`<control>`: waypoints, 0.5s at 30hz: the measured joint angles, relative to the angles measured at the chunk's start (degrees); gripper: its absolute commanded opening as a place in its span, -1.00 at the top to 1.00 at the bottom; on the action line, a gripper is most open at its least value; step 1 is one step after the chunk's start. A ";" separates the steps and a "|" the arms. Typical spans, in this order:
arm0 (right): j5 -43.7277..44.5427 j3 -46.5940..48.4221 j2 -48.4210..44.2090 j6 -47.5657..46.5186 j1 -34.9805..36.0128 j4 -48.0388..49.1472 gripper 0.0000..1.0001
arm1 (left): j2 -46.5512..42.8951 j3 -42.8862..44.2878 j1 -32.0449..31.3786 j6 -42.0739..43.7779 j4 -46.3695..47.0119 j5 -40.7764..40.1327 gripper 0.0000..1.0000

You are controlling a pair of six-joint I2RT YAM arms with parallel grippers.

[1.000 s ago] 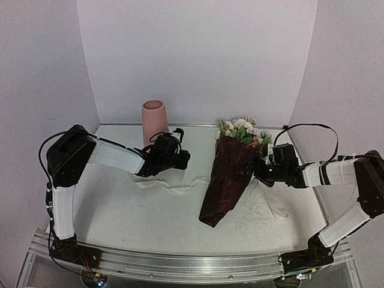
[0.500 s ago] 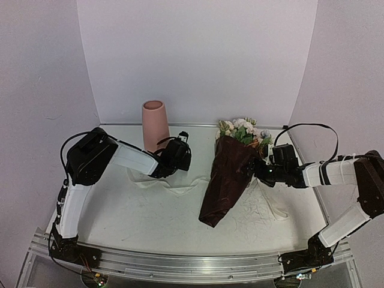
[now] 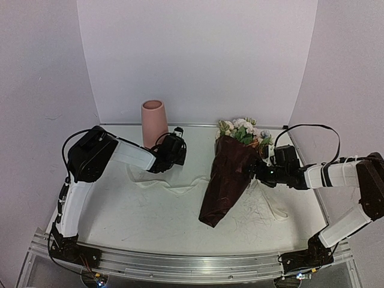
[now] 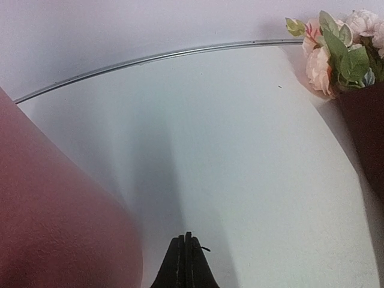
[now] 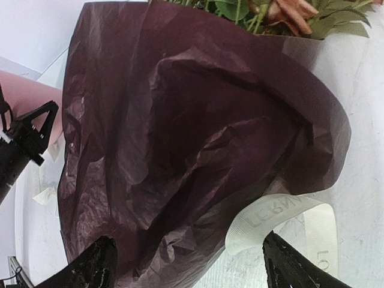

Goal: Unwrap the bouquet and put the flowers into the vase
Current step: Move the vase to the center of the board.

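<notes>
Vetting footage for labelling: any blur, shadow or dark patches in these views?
Left wrist: the vase is a close, blurred pink mass, and a soft shadow runs up the table; right wrist: the wrapping paper is sharp but dark; top external: evenly lit, sharp.

White shells on left arm (image 3: 117, 155) and right arm (image 3: 339, 174); black joint housings (image 3: 84, 157), black wrists. Thin black cable (image 3: 312, 126) loops above right forearm. left gripper (image 4: 185, 240): black, tapered tips. right gripper (image 3: 257, 171): black wedge fingers (image 5: 99, 267).

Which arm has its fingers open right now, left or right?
The right gripper: its fingers are spread wide, facing the bouquet. The left gripper, beside the vase, is pinched shut.
</notes>
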 measured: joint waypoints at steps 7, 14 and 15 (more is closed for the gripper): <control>-4.43 0.00 0.00 -0.12 0.00 -0.01 -0.56 | 0.32 -0.04 1.54 -0.11 -0.01 0.28 1.00; -8.82 0.00 0.00 0.75 0.02 0.55 -0.43 | 0.30 -1.90 3.34 -0.23 0.06 0.80 1.00; -9.19 0.00 0.00 0.96 0.04 0.72 -0.42 | 0.29 -2.34 3.66 -0.31 0.06 1.02 1.00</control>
